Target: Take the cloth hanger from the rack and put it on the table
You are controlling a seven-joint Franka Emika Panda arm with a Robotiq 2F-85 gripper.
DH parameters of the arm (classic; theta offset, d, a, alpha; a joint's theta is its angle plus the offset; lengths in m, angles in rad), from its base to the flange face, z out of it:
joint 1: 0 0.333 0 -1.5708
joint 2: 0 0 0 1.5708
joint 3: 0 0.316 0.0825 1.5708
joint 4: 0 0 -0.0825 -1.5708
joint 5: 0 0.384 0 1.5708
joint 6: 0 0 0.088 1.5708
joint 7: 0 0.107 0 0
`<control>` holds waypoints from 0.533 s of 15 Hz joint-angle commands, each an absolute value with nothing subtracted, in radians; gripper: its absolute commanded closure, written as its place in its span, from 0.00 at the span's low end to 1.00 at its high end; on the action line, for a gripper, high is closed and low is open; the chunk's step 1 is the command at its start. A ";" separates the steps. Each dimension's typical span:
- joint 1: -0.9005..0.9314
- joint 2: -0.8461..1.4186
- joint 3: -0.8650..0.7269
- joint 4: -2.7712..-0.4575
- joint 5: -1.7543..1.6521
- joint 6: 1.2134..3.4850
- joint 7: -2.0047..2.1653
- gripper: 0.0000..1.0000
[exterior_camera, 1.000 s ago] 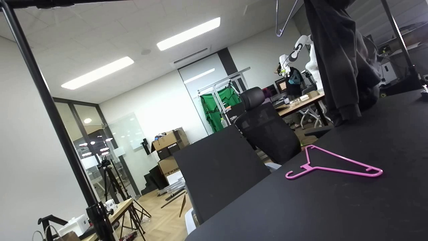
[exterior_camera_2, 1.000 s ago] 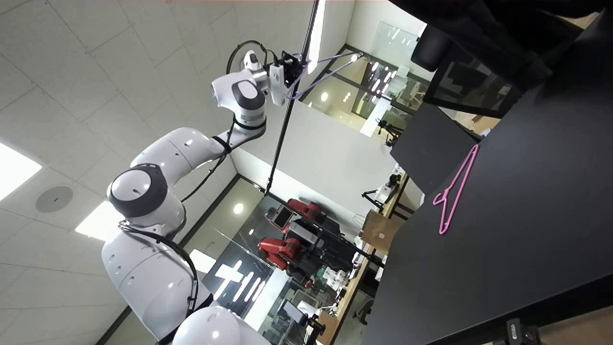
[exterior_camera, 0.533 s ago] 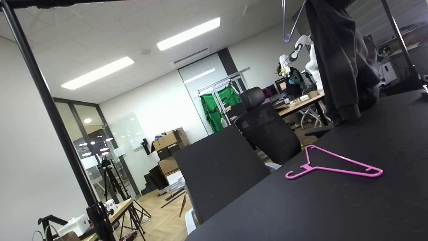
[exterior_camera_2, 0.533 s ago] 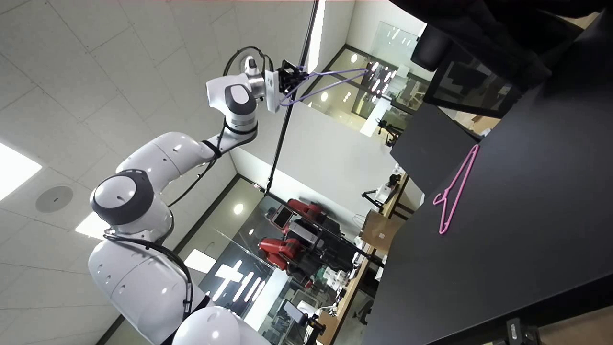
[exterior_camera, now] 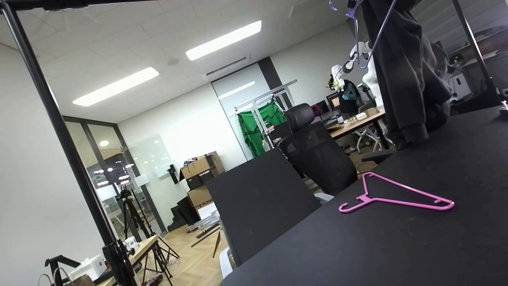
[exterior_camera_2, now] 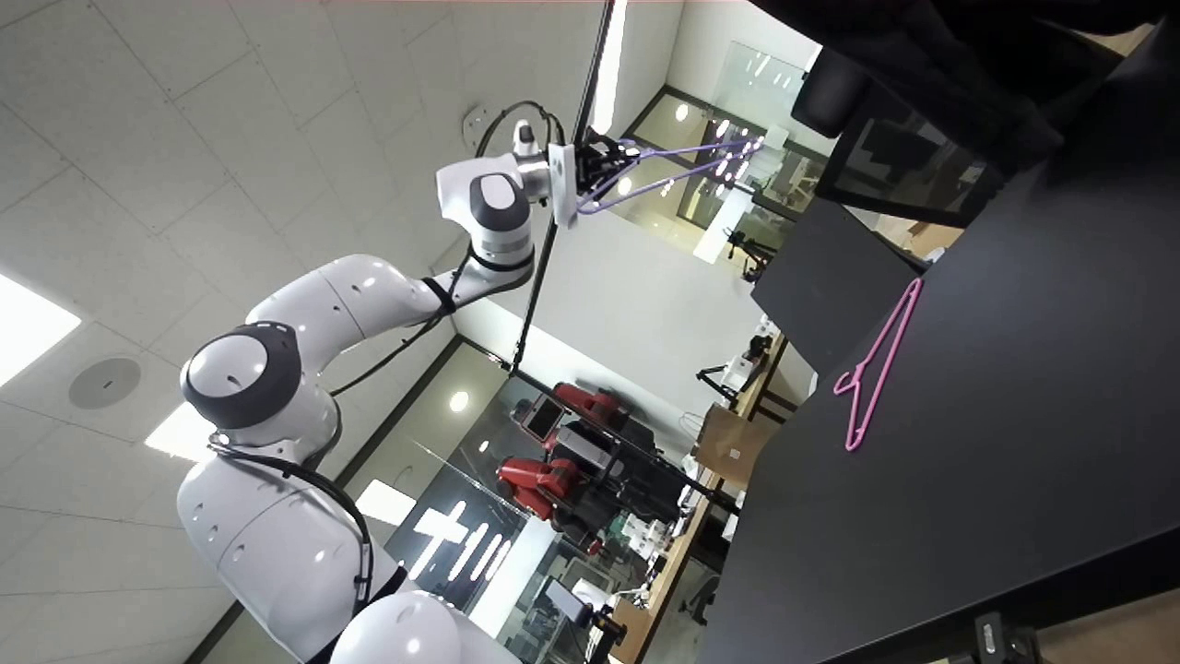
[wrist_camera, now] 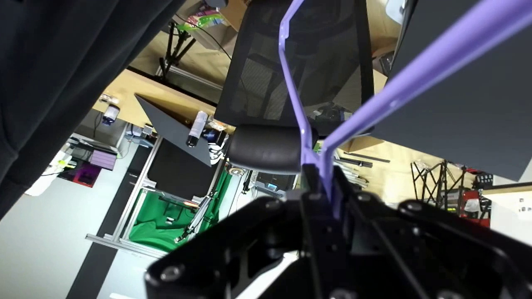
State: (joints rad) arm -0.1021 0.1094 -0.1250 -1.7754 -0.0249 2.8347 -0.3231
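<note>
The cloth hanger, thin and lavender, is held in the air by my gripper (wrist_camera: 323,167). The hanger (wrist_camera: 392,99) spreads out from the fingertips in the wrist view, one side bar on each side; part of it lies between the fingers. In an exterior view the hanger (exterior_camera_2: 671,181) sticks out sideways from the gripper (exterior_camera_2: 608,159), high above the table (exterior_camera_2: 922,535). In an exterior view the hanger (exterior_camera: 384,24) shows at the top edge with its hook. The rack's black bar (exterior_camera_2: 537,290) passes behind the gripper there; whether hanger and bar touch is unclear.
A bright pink hanger (exterior_camera: 363,197) lies flat on the black tabletop (exterior_camera: 357,254). A dark garment hangs at the table's edge, beside the held hanger. A black office chair (exterior_camera: 317,155) is behind the table. A rack pole (exterior_camera: 116,254) stands in front.
The held hanger has moved down and right in an exterior view, where its hook has come into sight. In an exterior view gripper and hanger have shifted right and slightly down. The pink hanger has not moved.
</note>
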 commanded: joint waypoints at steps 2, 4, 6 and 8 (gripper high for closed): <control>-0.103 0.155 -0.127 -1.860 -0.139 2.949 -0.281 0.98; -0.079 0.180 -0.151 -1.889 -0.185 2.990 -0.285 0.98; -0.058 0.204 -0.182 -1.897 -0.249 2.972 -0.259 0.98; -0.098 0.213 -0.130 -1.886 -0.210 2.974 -0.294 0.92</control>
State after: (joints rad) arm -0.0836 0.2143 -0.1455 -1.8872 -0.1952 2.9766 -0.3061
